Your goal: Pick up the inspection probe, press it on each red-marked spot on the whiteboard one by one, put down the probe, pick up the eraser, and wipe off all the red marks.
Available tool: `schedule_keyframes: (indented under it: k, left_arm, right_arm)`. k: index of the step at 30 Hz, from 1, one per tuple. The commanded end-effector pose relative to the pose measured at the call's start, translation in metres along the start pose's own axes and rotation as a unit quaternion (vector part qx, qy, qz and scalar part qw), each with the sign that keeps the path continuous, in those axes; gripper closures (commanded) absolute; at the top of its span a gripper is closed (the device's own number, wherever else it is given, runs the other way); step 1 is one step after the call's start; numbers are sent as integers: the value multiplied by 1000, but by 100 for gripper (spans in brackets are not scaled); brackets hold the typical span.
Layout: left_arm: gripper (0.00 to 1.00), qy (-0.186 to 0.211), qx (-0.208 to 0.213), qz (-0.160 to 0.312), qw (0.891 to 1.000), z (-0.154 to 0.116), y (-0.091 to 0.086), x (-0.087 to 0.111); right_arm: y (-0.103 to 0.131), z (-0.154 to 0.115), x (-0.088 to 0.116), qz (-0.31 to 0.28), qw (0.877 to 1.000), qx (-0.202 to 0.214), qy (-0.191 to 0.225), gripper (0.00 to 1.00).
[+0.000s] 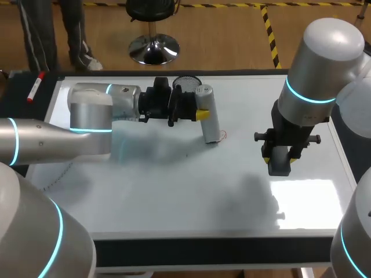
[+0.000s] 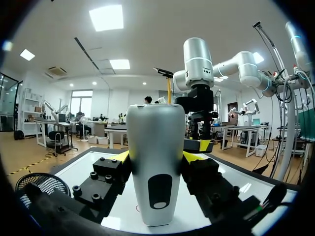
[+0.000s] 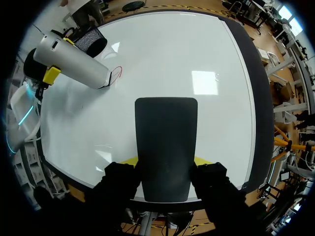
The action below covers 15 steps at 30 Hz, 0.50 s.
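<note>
Our left gripper (image 1: 202, 113) pinches the probe (image 1: 208, 124), long axis upright, tip at the red mark (image 1: 224, 135); our right gripper (image 1: 280, 157), clamping the eraser (image 1: 280, 167), hangs right of it.

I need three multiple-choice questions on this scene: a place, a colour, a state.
1. Where is the tip of the probe? A) on the whiteboard beside a red mark B) in the air C) off the table
2. What colour is the eraser? A) red B) dark grey C) yellow
3. What are the right jaws doing? A) hanging open B) holding the probe C) gripping the eraser
1 A: its end meets the board by the mark. 2 B: its face is dark. 3 C: they clamp its two sides.
</note>
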<state>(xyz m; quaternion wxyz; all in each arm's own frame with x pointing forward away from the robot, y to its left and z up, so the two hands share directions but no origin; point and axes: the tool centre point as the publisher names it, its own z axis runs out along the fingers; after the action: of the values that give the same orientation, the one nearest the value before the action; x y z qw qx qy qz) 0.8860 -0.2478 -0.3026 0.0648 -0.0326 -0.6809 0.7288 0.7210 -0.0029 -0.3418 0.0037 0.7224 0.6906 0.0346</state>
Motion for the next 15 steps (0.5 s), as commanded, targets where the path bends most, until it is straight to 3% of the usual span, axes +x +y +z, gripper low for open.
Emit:
schedule_keyframes:
  k: [1, 15]
  left_arm:
    - [100, 0, 2, 2, 1000, 5, 1, -4]
    - [100, 13, -7, 5, 1000, 19, -2, -16]
  right_arm:
    - [0, 0, -1, -1, 1000, 0, 1, 100]
    - [0, 0, -1, -1, 1000, 0, 1, 100]
